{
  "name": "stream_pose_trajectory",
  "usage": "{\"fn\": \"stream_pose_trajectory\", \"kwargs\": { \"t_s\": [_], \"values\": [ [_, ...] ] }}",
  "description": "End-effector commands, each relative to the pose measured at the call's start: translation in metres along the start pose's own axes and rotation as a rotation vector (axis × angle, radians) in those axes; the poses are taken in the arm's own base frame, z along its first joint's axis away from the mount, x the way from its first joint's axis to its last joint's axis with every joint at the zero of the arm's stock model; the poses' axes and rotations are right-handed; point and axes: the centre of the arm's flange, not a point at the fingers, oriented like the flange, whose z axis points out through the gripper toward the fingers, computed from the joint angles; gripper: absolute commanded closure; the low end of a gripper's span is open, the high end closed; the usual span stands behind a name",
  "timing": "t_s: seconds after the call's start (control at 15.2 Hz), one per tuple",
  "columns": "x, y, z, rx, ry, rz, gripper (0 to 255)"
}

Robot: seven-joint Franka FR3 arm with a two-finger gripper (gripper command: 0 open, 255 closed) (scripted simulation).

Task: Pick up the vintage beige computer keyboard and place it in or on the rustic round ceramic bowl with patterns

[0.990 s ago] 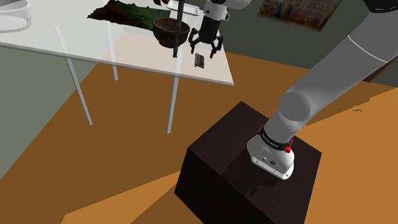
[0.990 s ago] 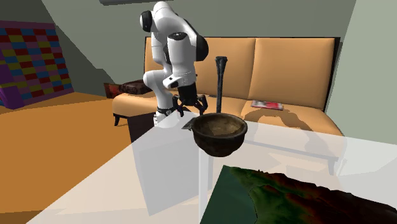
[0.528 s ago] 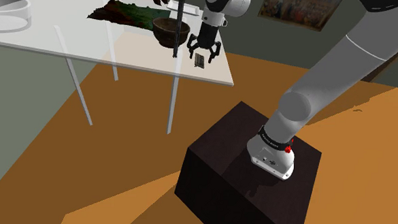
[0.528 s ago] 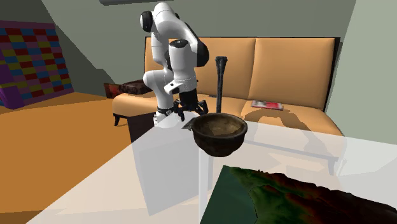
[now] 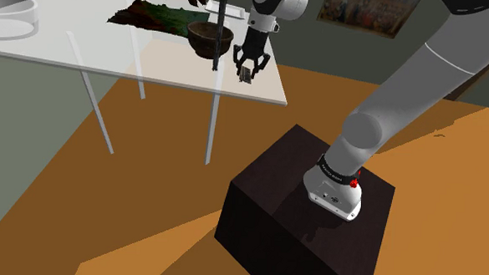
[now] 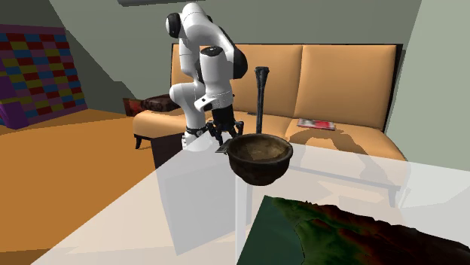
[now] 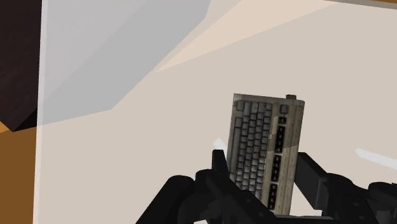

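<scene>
Wrist view: black gripper fingers clasp the beige keyboard by its long edges on the white table, beside the dark bowl.

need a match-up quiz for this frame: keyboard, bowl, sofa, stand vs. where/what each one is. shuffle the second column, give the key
1. keyboard
2. bowl
3. sofa
4. stand

A. dark box on the orange floor
B. tan, behind the arm in the second exterior view
C. flat on the table, clasped by the pincer
D. dark brown, round, on the table

Pairs: 1-C, 2-D, 3-B, 4-A
</scene>
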Motion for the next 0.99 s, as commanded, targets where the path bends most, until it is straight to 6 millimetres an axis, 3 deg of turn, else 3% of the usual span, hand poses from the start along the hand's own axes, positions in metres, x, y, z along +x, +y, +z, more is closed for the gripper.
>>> {"fn": "stream_pose_trajectory", "kwargs": {
  "t_s": [0.0, 0.33, 0.92],
  "values": [
    [0.0, 0.0, 0.001, -0.001, -0.002, 0.0, 255],
    [0.0, 0.0, 0.001, -0.001, -0.002, 0.0, 255],
    [-0.008, -0.004, -0.045, -0.001, -0.002, 0.0, 255]
  ]
}}
